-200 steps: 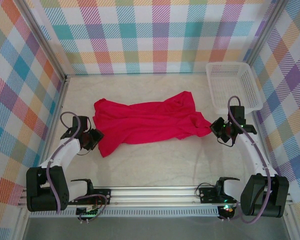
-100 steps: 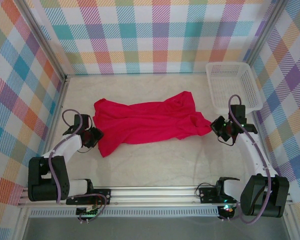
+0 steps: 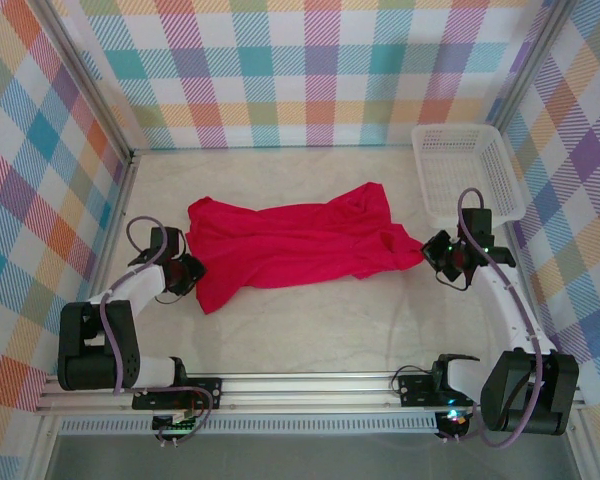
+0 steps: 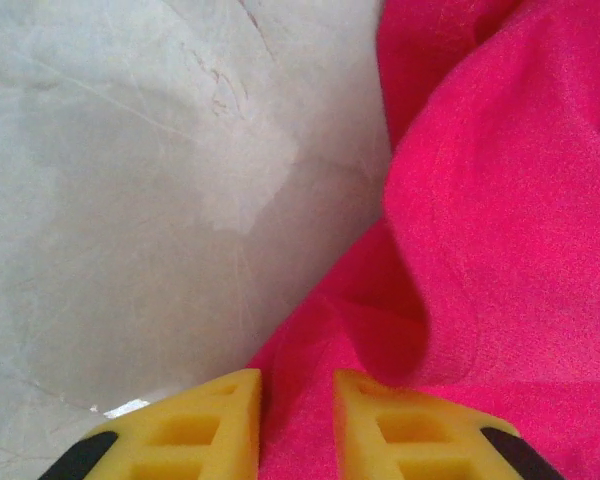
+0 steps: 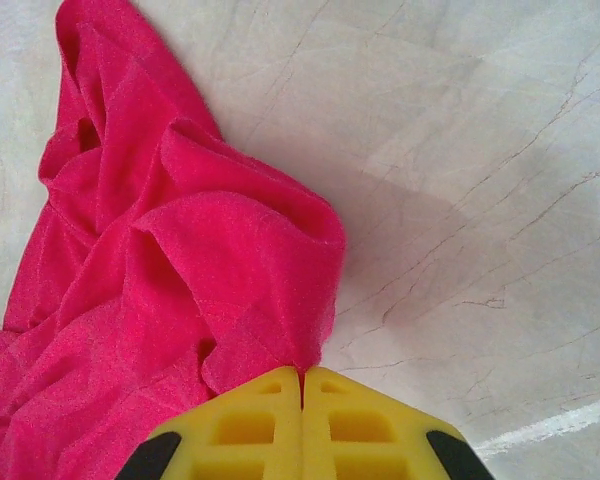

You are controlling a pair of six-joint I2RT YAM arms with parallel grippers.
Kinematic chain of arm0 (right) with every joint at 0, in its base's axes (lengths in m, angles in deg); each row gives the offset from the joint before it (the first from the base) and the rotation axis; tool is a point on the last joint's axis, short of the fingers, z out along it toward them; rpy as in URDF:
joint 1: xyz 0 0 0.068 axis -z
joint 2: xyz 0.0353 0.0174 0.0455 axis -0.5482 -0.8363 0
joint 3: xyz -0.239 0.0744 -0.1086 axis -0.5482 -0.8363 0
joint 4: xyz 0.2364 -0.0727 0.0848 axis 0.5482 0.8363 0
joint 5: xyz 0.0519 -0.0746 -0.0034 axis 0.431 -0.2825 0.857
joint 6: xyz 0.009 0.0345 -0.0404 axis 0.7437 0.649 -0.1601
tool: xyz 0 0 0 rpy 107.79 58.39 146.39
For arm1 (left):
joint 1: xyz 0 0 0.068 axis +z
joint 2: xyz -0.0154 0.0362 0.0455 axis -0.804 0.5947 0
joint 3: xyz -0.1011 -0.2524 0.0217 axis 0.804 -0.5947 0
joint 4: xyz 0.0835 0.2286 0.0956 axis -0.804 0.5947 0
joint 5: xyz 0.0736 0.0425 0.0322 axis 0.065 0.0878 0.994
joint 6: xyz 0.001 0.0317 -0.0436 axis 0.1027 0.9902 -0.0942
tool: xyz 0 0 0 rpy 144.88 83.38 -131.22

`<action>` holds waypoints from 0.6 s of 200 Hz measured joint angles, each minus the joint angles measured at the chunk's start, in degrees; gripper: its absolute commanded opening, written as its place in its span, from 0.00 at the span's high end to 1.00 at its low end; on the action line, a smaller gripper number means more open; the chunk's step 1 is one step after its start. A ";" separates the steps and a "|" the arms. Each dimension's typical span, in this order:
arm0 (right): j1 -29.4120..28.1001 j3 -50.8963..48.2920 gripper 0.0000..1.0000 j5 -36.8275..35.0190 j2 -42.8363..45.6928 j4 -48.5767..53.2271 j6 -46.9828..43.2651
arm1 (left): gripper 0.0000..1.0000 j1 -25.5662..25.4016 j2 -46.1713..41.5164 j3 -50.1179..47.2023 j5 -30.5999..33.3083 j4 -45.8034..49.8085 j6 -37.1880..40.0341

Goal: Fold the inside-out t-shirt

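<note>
Red t-shirt (image 3: 290,245) lying crumpled mid-counter (image 3: 310,320), a gripper at each end and a basket (image 3: 465,170) at the far right.
The pale, marbled counter carries the t-shirt stretched left to right in loose folds, its widest part on the left and a narrowing, bunched tip on the right. The white lattice basket stands in the far right corner, well apart from the cloth, its mesh floor in plain view. The left gripper (image 3: 185,272) sits at the t-shirt's left edge; from the left wrist its yellow fingers (image 4: 297,385) stand a slim gap apart with red cloth showing in the gap, and whether it is pinched cannot be told. The right gripper (image 3: 435,255) is at the right tip; its fingers (image 5: 302,375) are pressed together on a fold of the cloth's edge.
</note>
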 measured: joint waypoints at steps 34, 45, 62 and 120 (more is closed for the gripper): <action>0.02 0.17 1.00 0.02 0.02 0.02 0.00 | 0.95 0.02 0.00 0.07 0.02 -0.17 0.00; 0.02 0.24 1.00 0.00 0.02 0.17 -0.02 | 1.00 0.02 0.00 0.31 0.00 -0.15 0.11; 0.04 0.52 1.00 0.00 0.07 0.68 -0.07 | 1.00 0.13 0.00 0.90 0.02 -0.11 0.24; 0.31 5.29 1.00 1.42 0.04 1.53 -0.11 | 1.00 0.17 -3.37 7.72 -0.68 5.07 -0.39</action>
